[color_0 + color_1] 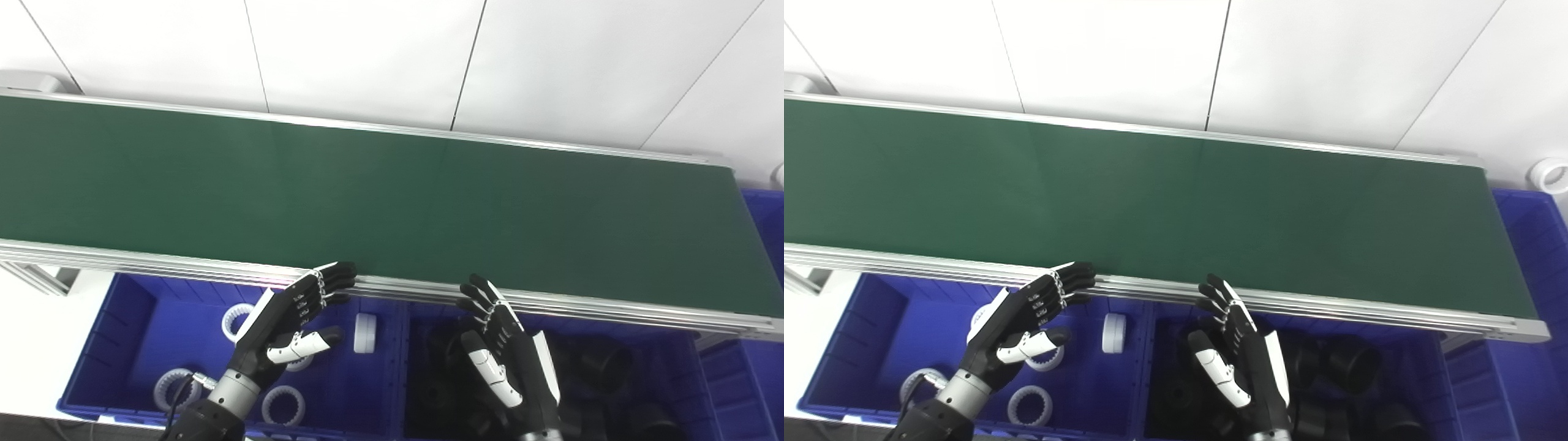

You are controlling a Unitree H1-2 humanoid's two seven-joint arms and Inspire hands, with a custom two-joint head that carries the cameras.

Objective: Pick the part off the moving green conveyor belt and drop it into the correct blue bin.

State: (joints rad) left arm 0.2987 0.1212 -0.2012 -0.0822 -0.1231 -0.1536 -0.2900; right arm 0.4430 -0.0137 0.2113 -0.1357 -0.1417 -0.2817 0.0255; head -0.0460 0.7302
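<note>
The green conveyor belt (367, 196) runs across the scene from left to right, and no part lies on the stretch in view. Both hands hover at its near rail, above the blue bins. The left hand (294, 318) is empty, its fingers close together and fingertips just at the rail, over the left blue bin (122, 331), which holds white toothed rings (283, 405) and a white disc (365, 332) standing on edge just right of the thumb. The right hand (502, 349) is likewise empty with fingers apart, held over the right blue bin (674, 367), which holds black ring-shaped parts (597, 361). Another blue bin (1534, 245) sits at the belt's right end.
</note>
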